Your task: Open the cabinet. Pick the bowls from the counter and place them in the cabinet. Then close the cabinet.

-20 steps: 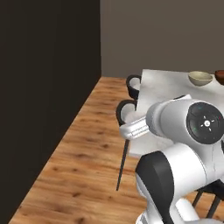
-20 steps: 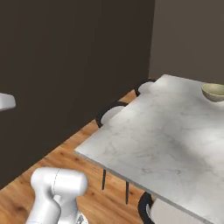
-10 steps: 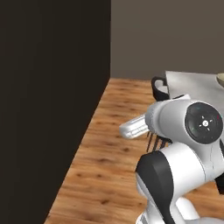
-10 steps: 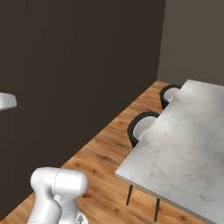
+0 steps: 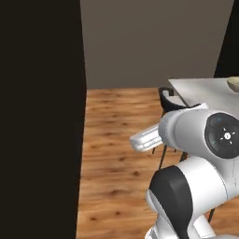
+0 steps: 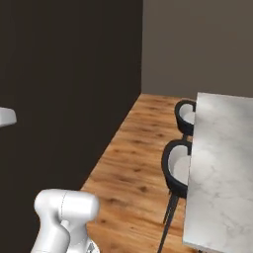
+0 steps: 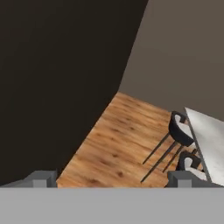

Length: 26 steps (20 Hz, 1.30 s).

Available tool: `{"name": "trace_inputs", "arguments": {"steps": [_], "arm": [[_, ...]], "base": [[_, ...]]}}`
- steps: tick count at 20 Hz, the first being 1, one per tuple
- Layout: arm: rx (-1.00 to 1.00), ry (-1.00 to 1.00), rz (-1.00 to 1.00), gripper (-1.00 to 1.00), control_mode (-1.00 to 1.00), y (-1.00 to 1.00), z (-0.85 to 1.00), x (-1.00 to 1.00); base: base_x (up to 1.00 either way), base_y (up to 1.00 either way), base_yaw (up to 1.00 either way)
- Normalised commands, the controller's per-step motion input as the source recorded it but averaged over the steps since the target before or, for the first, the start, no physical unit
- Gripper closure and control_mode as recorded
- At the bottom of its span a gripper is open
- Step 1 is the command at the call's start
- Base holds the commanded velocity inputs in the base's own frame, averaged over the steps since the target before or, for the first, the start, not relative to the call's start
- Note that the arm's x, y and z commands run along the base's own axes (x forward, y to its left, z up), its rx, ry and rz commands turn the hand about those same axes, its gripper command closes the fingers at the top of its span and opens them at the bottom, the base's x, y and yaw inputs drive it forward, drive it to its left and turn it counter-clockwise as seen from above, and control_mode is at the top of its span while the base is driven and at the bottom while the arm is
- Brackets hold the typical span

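A pale cream bowl (image 5: 234, 84) sits on the marble table (image 5: 200, 91), cut off by the right edge of the left base view. The reddish-brown bowl is out of view. A tall black flat surface (image 5: 39, 116) fills the left side; I see no handles or door seams on it, so I cannot tell whether it is the cabinet. In the hand view my gripper (image 7: 112, 179) is open, its fingertips (image 7: 41, 178) wide apart with nothing between them. It points at the wooden floor beside the black surface (image 7: 57, 78).
Two black chairs (image 6: 179, 165) stand along the left edge of the marble table (image 6: 217, 168). Bare wooden floor (image 6: 138, 163) runs between the black surface (image 6: 69, 99) and the table, back to a grey wall (image 5: 154, 42).
The whole picture has shifted: the base has moved, so the table and chairs slid to the right and the black surface takes up more of the left. The gripper stays open.
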Motion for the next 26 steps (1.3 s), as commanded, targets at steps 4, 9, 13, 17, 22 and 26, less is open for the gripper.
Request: {"name": "trace_inputs", "arguments": {"steps": [4,9,13,17,22,26], "arm": [[0.00,0.00,0.00,-1.00,1.00,0.00,0.00,0.00],[0.00,0.00,0.00,-1.00,1.00,0.00,0.00,0.00],[0.00,0.00,0.00,-1.00,1.00,0.00,0.00,0.00],[0.00,0.00,0.00,-1.00,1.00,0.00,0.00,0.00],[0.00,0.00,0.00,-1.00,1.00,0.00,0.00,0.00],[0.00,0.00,0.00,-1.00,1.00,0.00,0.00,0.00]], "base": [[1.00,1.00,-0.43],[1.00,0.79,-0.27],[1.00,0.23,-0.04],[1.00,0.05,0.00],[1.00,0.00,0.00],[1.00,0.00,0.00]]}}
